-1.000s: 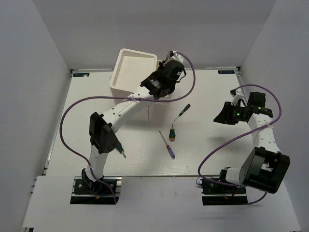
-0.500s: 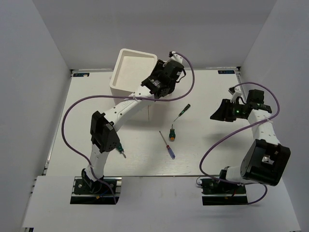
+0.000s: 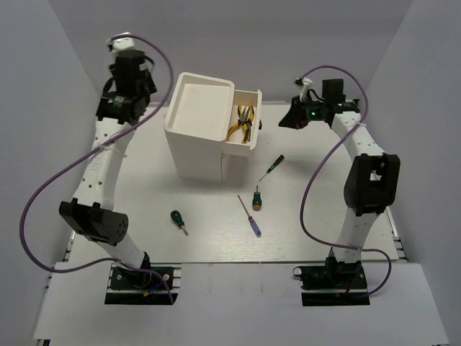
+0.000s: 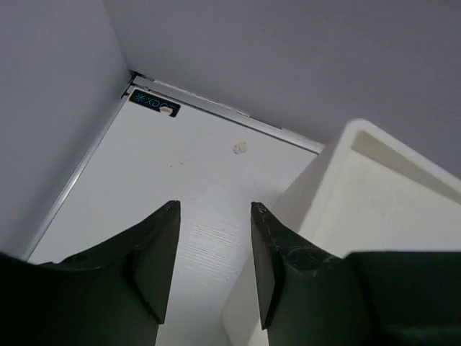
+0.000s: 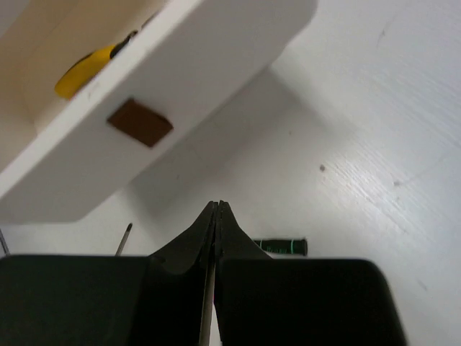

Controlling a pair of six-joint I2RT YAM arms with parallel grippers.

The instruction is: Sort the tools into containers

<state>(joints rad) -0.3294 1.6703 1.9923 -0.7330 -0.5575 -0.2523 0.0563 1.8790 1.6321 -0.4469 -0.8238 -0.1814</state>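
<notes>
The white cabinet (image 3: 202,137) stands at the back. Its top drawer (image 3: 251,140) is pulled out to the right and holds yellow-handled pliers (image 3: 241,124). My left gripper (image 3: 119,102) is open and empty, raised left of the cabinet (image 4: 374,194) near the back left corner. My right gripper (image 3: 287,122) is shut and empty just right of the drawer's knob (image 5: 139,121); a yellow plier handle (image 5: 83,68) shows inside. On the table lie a thin dark-handled screwdriver (image 3: 273,166), a stubby screwdriver (image 3: 256,198), a thin blue-handled one (image 3: 251,216) and a green stubby one (image 3: 177,220).
White walls close in the table on the left, back and right. The dark screwdriver handle (image 5: 284,246) lies below my right gripper. The arm bases stand at the near edge.
My left arm swung from over the drawer to the back left, uncovering the pliers in the drawer. My right arm moved from the right side back towards the drawer front.
</notes>
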